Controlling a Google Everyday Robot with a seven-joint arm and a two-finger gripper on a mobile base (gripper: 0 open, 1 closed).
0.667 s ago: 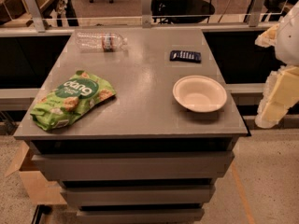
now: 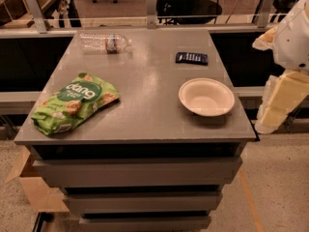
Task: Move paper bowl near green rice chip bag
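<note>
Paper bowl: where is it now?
Camera view: the paper bowl sits right of centre on the table, in front of the dark packet; the gripper hangs beyond its right edge.

On the gray tabletop a clear plastic bottle lies on its side far left, a dark flat packet far right. My end effector hangs beyond its right edge.
</note>
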